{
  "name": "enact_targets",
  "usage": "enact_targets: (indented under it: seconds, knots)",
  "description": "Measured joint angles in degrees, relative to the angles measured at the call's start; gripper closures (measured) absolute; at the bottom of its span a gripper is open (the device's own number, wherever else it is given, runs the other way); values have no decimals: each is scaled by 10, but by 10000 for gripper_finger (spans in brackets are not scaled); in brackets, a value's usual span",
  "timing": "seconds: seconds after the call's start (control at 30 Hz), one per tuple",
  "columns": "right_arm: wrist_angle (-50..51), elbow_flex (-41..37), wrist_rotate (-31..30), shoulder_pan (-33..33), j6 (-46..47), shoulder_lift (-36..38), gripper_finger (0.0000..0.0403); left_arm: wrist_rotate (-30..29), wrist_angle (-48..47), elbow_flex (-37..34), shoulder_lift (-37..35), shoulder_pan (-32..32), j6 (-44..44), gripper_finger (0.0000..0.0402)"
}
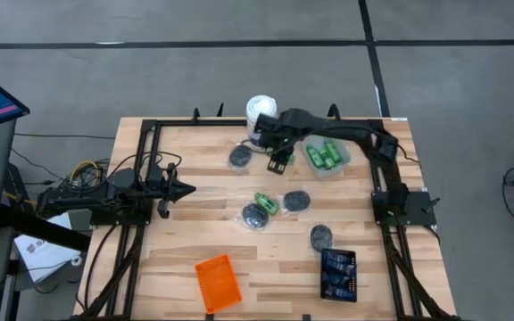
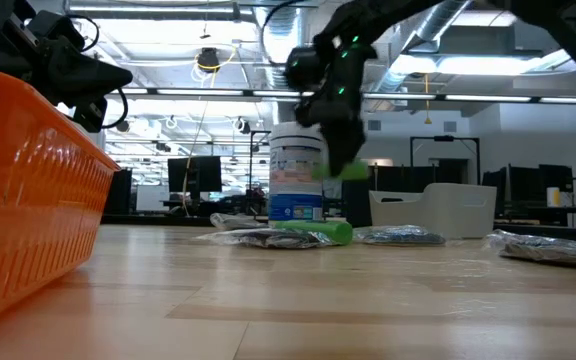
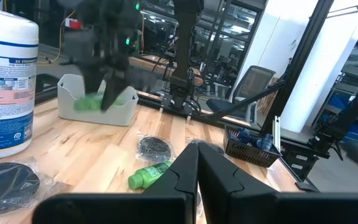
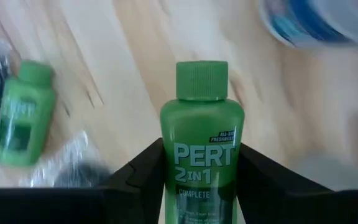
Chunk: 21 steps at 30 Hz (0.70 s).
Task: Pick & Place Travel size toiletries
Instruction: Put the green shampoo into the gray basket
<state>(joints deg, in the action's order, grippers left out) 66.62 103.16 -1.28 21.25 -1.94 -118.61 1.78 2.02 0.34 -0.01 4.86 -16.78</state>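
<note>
Wooden counter (image 1: 194, 223) under bright shop lights, and the right gripper (image 1: 279, 161) hangs above its far half, around twelve o'clock from the counter's centre. Its fingers pinch a small green bottle (image 4: 202, 165), cap pointing away from the wrist, label facing the wrist camera. The clear tray (image 1: 327, 159) sits just beside it at three o'clock and already carries several green bottles. A white canister (image 1: 261, 114) stands close at eleven o'clock.

Another green bottle (image 1: 267, 203) lies near the counter's centre, with wrapped dark pucks (image 1: 296, 201) scattered round it. Blue tubes fill the black tray (image 1: 339, 274) at five o'clock; an orange tray (image 1: 218, 282) rests at seven o'clock.

The left gripper (image 1: 178, 188) waits at nine o'clock, fingers pressed together, holding nothing.

Judging by the task, this bottle looks bound for the clear tray. Done well, that likely means carrying it level and clear of the canister, centring it over the tray's open space, lowering until it rests on the bottles inside, and only then spreading the fingers. Releasing from height could bounce it back out.
</note>
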Motion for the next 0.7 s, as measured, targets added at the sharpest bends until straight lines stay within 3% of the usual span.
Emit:
enact_targets:
  seconds: [0.17,0.4,0.5,0.7]
  knots:
    - [28,-1,-16,17,22,84,240,0,2,0,0,0,0,401]
    - [33,-11,-112,47,83,189,245,0,2,0,0,0,0,401]
    - [30,-41,-142,63,109,221,244,0,2,0,0,0,0,401]
    - [-6,-157,-143,94,139,254,235,0,2,0,0,0,0,401]
